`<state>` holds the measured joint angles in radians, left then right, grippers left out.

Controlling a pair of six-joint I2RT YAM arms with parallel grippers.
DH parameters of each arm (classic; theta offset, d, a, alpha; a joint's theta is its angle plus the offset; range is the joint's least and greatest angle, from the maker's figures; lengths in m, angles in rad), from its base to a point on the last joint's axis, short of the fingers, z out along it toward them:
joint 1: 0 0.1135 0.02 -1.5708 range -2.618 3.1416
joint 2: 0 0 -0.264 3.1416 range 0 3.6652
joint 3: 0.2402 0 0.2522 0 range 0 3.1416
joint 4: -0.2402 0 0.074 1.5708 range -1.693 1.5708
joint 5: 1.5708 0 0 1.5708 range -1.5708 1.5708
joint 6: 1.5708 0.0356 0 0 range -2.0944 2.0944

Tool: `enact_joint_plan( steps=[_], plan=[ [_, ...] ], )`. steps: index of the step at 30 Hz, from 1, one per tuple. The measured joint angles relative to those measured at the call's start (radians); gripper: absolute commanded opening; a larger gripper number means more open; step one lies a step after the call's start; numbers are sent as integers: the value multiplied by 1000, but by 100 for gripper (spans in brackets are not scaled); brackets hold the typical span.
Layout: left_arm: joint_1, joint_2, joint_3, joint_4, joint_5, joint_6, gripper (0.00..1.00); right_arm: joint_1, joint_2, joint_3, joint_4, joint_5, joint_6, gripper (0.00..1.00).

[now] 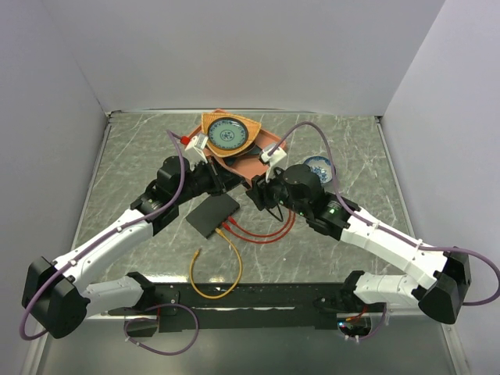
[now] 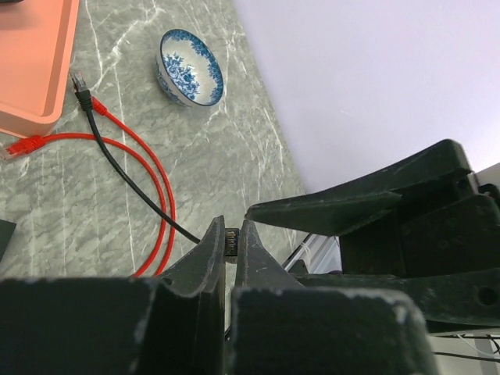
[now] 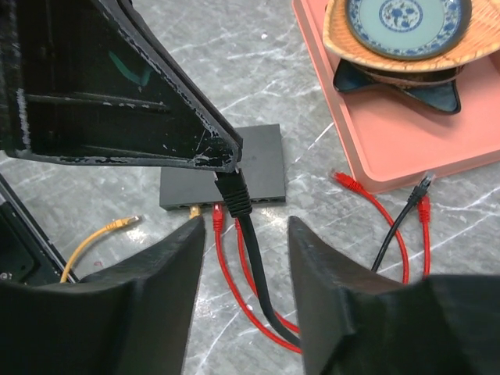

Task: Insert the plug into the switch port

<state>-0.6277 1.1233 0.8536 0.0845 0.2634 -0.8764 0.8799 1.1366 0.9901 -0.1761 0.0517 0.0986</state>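
So the left gripper has its jaws pressed nearly together on the plug, pinching it right at the tips. The black cable trails back from there and runs straight down the gap between the right gripper fingers. Those jaws are spread wide and, as far as I can tell, aren't touching the cable at all. The switch lies flat on the table just beyond the plug in the right wrist view, with its long edge running left to right. The switch port row sits along the edge facing that camera. A yellow cable and two red cables are already plugged in at the left end of the row, so the free sockets look to be just right of them. The thing that matters is that the plug's long axis is roughly square to that edge, leaning only a little. But in the picture it overlaps the top of the box instead of sitting in front of the sockets. My guess is it's hanging above the port edge, though I can't tell how high from these views. The right arm is clearly the one to do the push. I'd say it needs to come down level with a free socket and then go in along the plug's own axis. It first has to take the plug from the left one.
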Motion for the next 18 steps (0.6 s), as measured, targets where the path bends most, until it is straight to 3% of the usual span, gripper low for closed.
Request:
enact_joint_plan(
  steps=[4,10,18],
  plan=[
    [0,0,0,0,1,1,1,5,23,10,-2,12,-5,39],
    [0,3,0,0,2,2,1,11,33,16,-2,34,-11,31],
    [1,8,0,3,2,3,1,14,44,25,-2,36,-11,31]
  ],
)
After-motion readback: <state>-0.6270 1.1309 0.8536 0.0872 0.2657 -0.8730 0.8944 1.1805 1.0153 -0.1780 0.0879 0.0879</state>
